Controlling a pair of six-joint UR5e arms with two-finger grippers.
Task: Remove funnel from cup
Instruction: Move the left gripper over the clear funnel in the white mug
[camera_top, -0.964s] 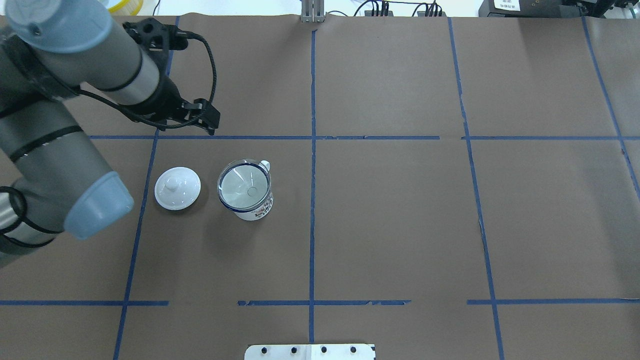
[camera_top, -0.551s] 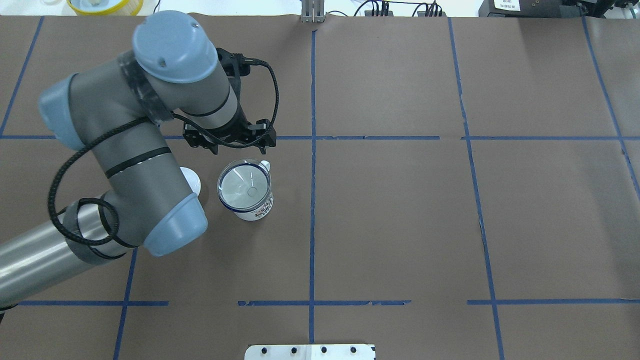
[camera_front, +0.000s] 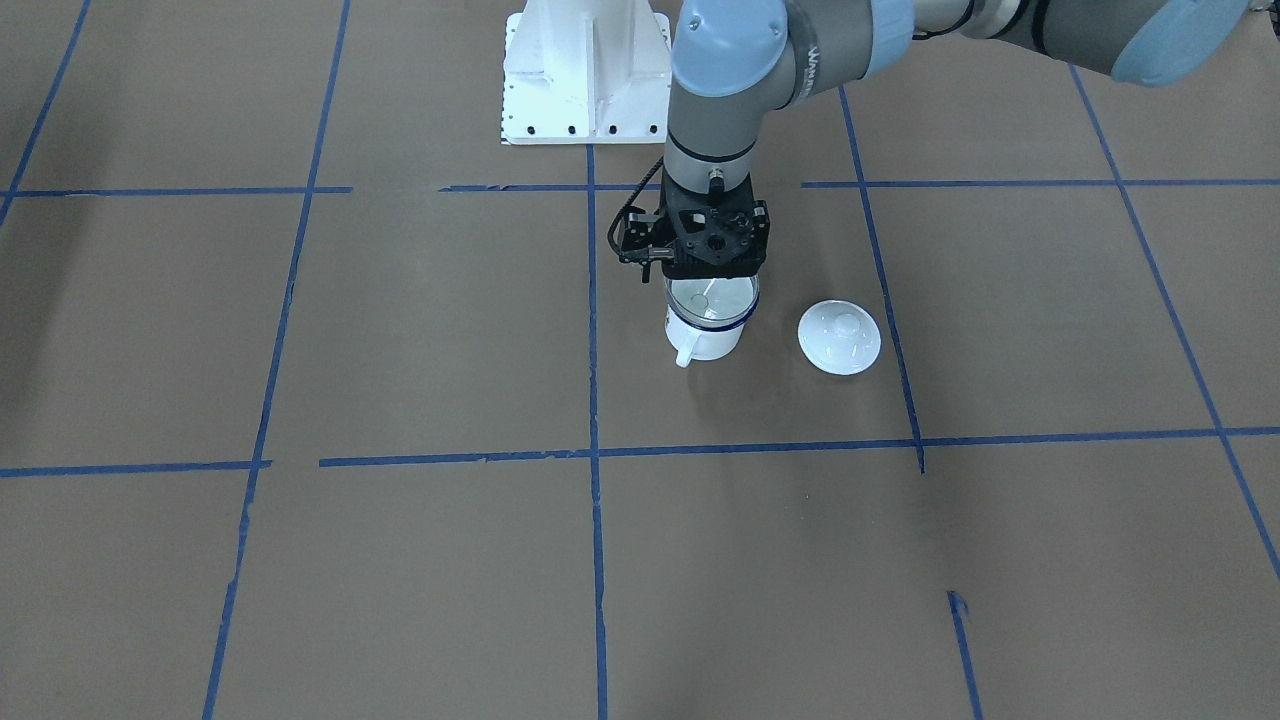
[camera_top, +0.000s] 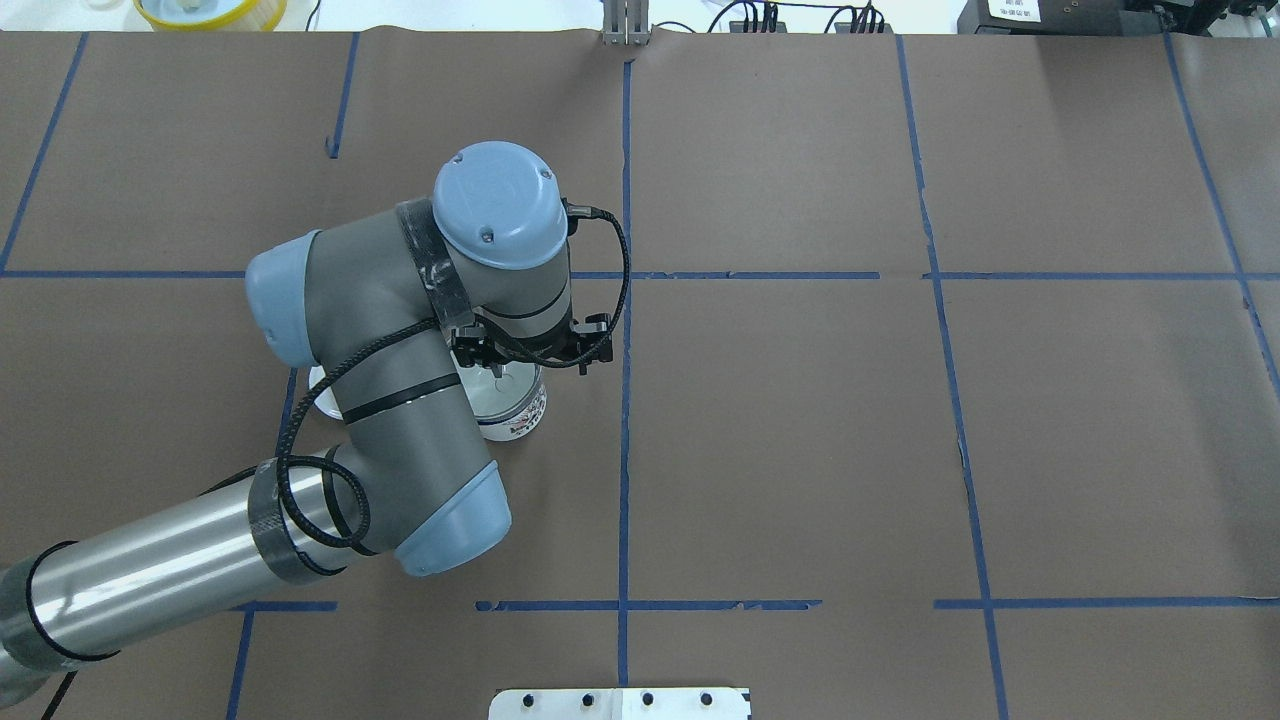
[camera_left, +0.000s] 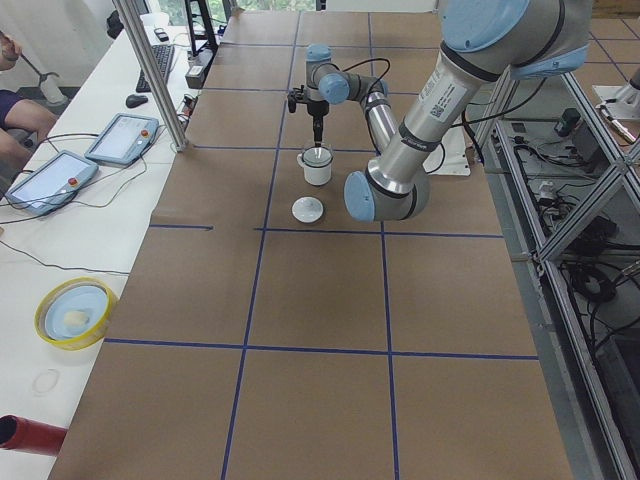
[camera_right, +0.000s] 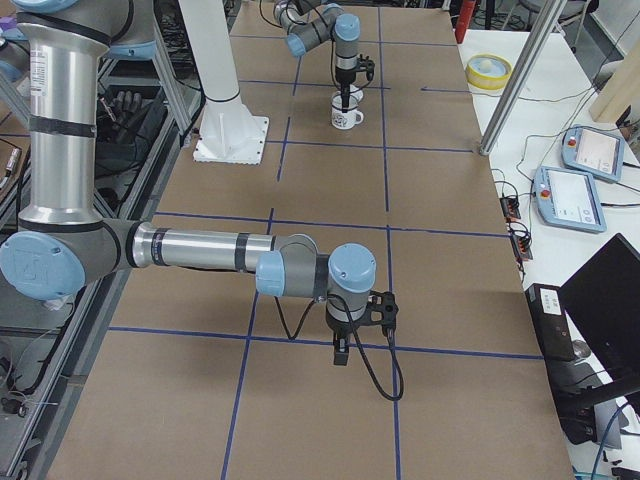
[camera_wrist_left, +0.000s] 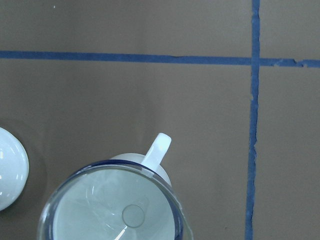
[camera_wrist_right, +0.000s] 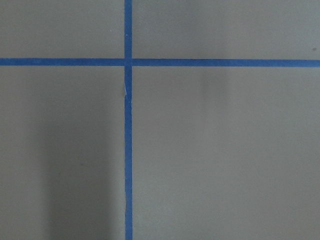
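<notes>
On the brown paper table (camera_top: 800, 450), the funnel (camera_wrist_left: 115, 205) sits in the mouth of the cup (camera_front: 705, 345) and the left gripper (camera_front: 708, 272) hangs straight above, probably to seize its rim; its jaws are apart.

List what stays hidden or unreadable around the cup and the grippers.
- Left gripper: fingertips behind its own black body in the front-facing view, partly under the left arm overhead.
- Funnel spout: down inside the cup.
- Lid: mostly under that arm overhead.
- Right gripper: shows only in exterior right, side-on, so whether it is open or holding anything is impossible to judge.
</notes>
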